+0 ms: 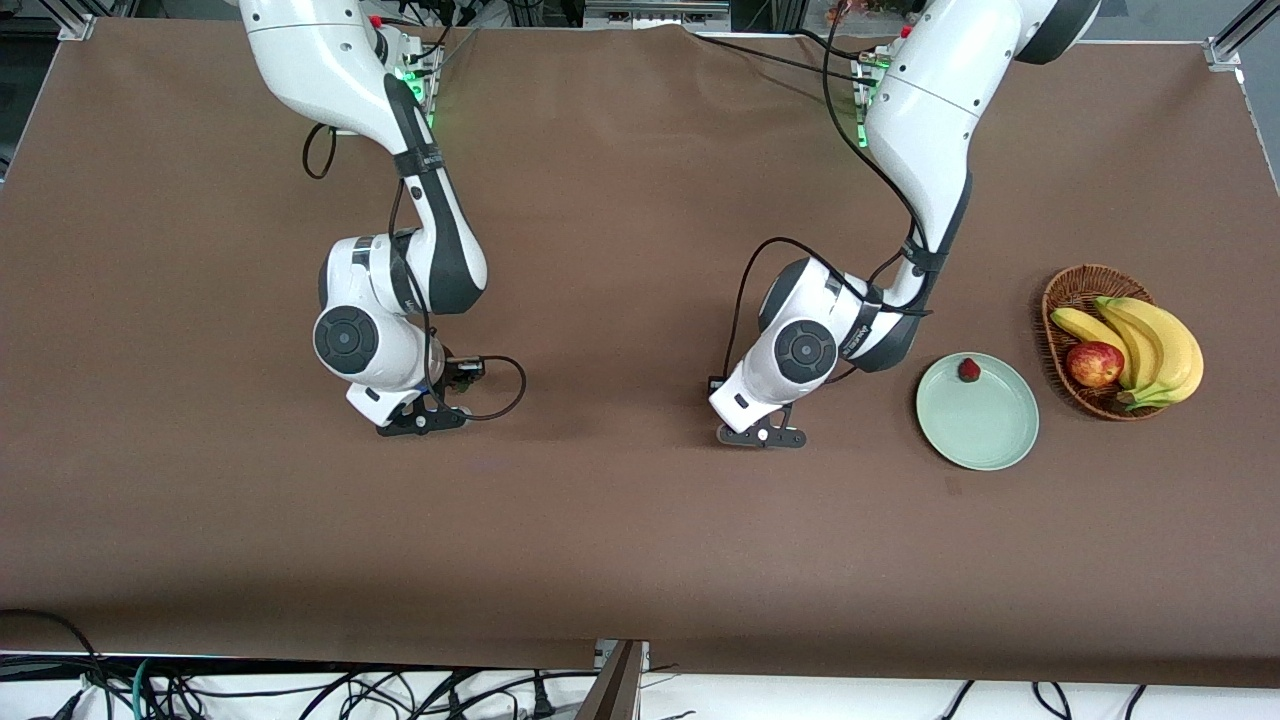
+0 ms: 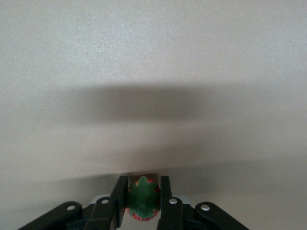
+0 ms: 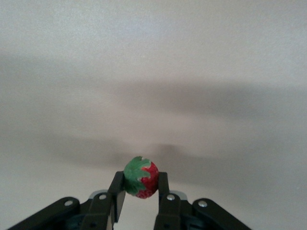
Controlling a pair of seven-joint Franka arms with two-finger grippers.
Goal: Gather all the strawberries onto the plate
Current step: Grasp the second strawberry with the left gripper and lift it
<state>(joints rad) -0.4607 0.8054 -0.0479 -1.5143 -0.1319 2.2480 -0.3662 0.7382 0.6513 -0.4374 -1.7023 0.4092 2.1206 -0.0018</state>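
One strawberry (image 1: 968, 370) lies on the plate (image 1: 990, 440), near its far rim. A second berry (image 2: 142, 200) is clamped between the left gripper's (image 2: 143, 201) jaws, low over the table (image 1: 620, 520). A third (image 3: 140, 178) is pinched by the right gripper (image 3: 140, 191), also above bare cloth.

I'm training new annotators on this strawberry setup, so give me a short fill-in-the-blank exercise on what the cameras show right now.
1. The left gripper is shut on a ____.
2. The right gripper's strawberry has a ____ leafy top.
3. One strawberry already lies on the mint-green ____.
4. The wicker basket holds bananas and an ____.

Missing words: strawberry; green; plate; apple
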